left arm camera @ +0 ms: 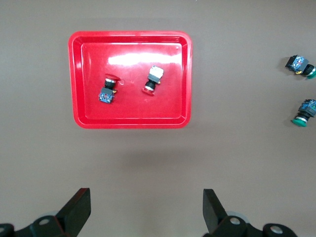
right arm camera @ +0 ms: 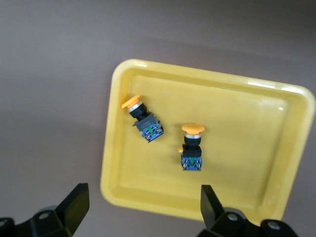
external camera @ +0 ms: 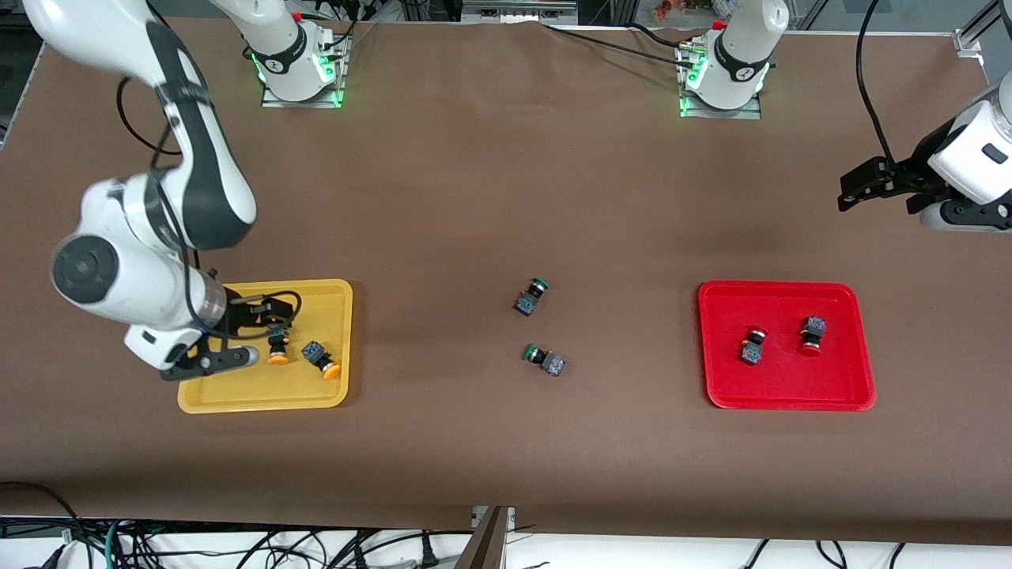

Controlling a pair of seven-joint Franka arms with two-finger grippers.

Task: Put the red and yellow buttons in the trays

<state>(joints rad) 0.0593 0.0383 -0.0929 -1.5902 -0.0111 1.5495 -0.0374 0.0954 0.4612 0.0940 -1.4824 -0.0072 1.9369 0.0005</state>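
Note:
The yellow tray (external camera: 261,393) lies toward the right arm's end and holds two yellow-capped buttons (external camera: 277,348) (external camera: 322,360), both on their sides. My right gripper (external camera: 251,332) hovers open and empty over this tray's edge. In the right wrist view (right arm camera: 143,212) the tray (right arm camera: 112,148) and both buttons (right arm camera: 143,118) (right arm camera: 191,148) show below it. The red tray (external camera: 791,389) lies toward the left arm's end and holds two red-capped buttons (external camera: 752,348) (external camera: 811,335). My left gripper (external camera: 870,190) is open and empty, high over bare table beside the red tray (left arm camera: 131,35). The left wrist view (left arm camera: 146,212) shows the red buttons (left arm camera: 108,90) (left arm camera: 152,81).
Two green-capped switches (external camera: 531,297) (external camera: 545,360) lie on the brown table between the trays, about midway. They also show in the left wrist view (left arm camera: 302,65) (left arm camera: 306,111). The arm bases (external camera: 296,55) (external camera: 727,71) stand along the table's edge farthest from the front camera.

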